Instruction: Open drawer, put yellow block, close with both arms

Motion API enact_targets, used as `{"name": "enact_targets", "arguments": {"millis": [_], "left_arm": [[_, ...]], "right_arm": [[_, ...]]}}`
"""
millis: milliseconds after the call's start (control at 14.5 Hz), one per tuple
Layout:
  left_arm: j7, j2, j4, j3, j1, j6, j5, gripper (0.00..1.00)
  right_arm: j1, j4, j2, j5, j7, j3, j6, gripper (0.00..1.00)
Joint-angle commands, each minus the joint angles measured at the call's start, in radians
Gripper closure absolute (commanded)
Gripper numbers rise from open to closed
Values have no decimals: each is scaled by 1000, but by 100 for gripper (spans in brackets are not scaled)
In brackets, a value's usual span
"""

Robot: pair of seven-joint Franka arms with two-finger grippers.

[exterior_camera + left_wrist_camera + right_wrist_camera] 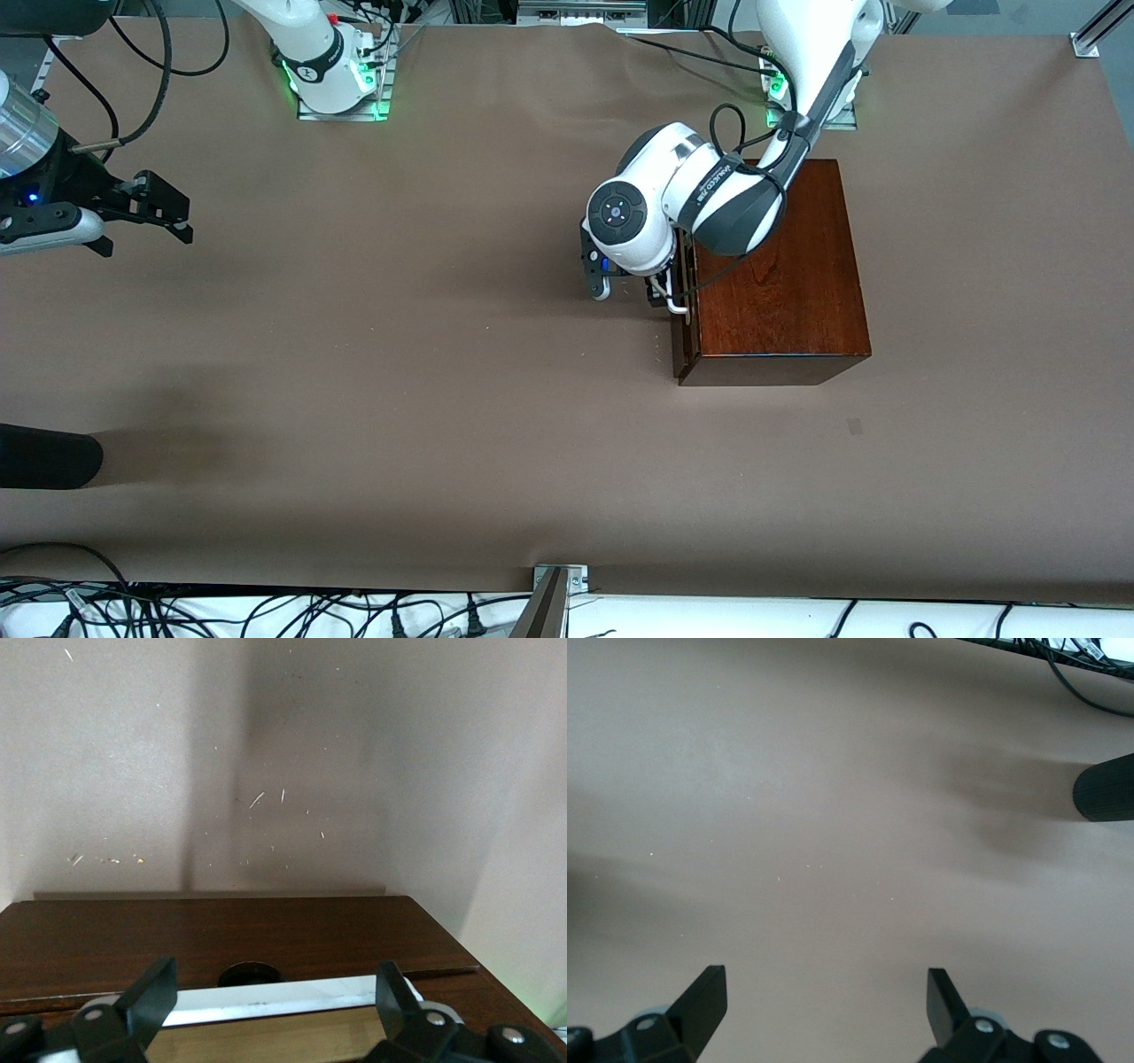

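The drawer (684, 319) sits in the mahogany-coloured box (775, 283) toward the left arm's end of the table (443, 354), its dark front facing the right arm's end, and by the front view it looks shut or all but shut, though the left wrist view shows a sliver of pale wood under the white lit edge of the drawer's front; the left gripper (275, 992) is at the dark round handle beside it with its two fingers spread, one on each side of the handle and not yet pinched onto it, so the step in hand appears to be taking hold for the pull; to do it well the fingers should close squarely on the middle of the handle, and the pull should then run straight out along the tabletop toward the right arm's end, level and slow, so that the box is not dragged or tipped with the drawer; the right gripper (155, 211) hangs over bare table at the right arm's end, jaws wide and holding nothing, and that arm waits; the yellow block shows in none of the views, so where it lies cannot be told; counted: one box, one drawer, one handle, two arms, two grippers, no block in sight.
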Motion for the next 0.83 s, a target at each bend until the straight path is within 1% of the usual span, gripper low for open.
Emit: {"name": "enact_targets", "arguments": {"millis": [0, 552, 690, 760], "left_arm": [[15, -36, -39, 5, 12, -15, 45, 0], [13, -39, -33, 2, 14, -17, 45, 0], [13, -63, -5, -2, 14, -12, 32, 0], [13, -65, 34, -5, 14, -14, 28, 0]], "right_arm": [[2, 9, -5, 2, 12, 1, -12, 0], [2, 9, -5, 2, 12, 1, -12, 0], [2, 9, -5, 2, 12, 1, -12, 0], [0, 9, -5, 2, 12, 1, -12, 0]]}}
